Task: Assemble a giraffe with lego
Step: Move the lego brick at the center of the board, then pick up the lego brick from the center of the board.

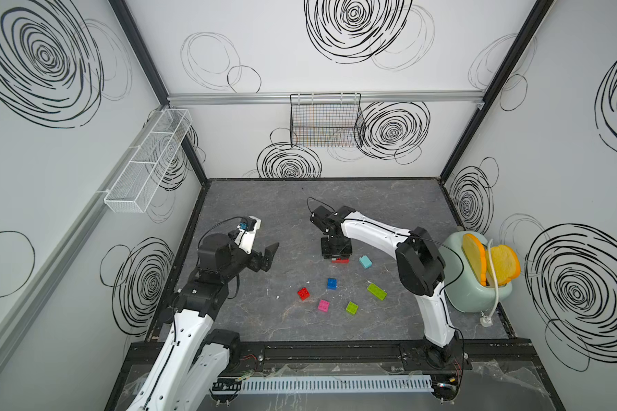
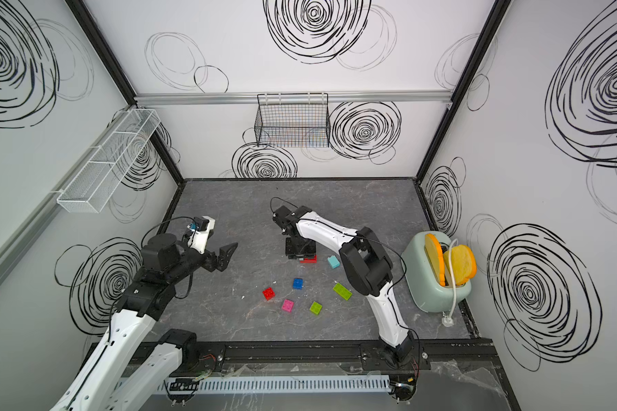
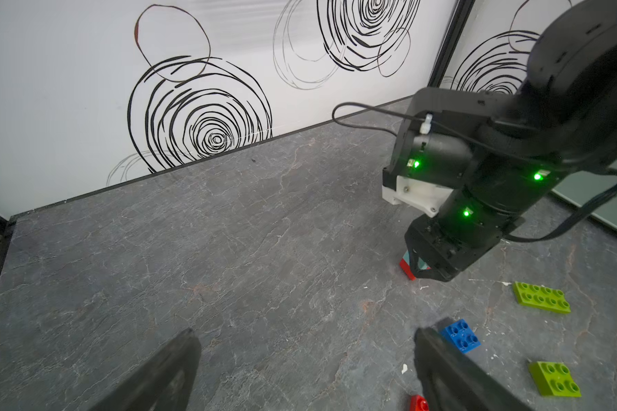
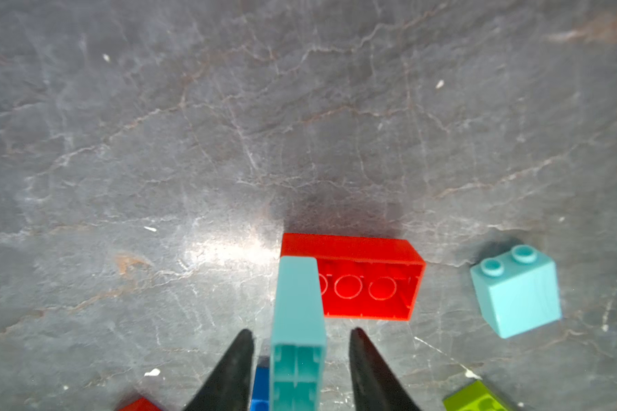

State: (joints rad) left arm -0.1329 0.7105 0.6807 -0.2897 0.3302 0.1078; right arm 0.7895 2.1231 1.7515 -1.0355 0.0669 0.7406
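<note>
The giraffe at this moment is a cyan brick [image 4: 297, 320] standing hollow side up on an upside-down long red brick [image 4: 364, 281]. My right gripper [image 4: 300, 331] is open around the cyan brick, with a gap on each side. A top view shows this gripper [image 1: 336, 254] pointing straight down over the red brick [image 1: 340, 261]. Loose lego lies nearer the front: a second cyan brick [image 1: 365, 262], blue [image 1: 332, 283], small red [image 1: 303, 294], pink [image 1: 323, 305], small lime [image 1: 352, 307] and long lime [image 1: 377, 291]. My left gripper [image 1: 269, 256] hangs open and empty to the left.
A mint toaster [image 1: 478, 291] with two yellow toast slices stands at the right edge, its cord trailing to the front. A black wire basket [image 1: 326, 121] hangs on the back wall and a white mesh shelf [image 1: 146, 163] on the left wall.
</note>
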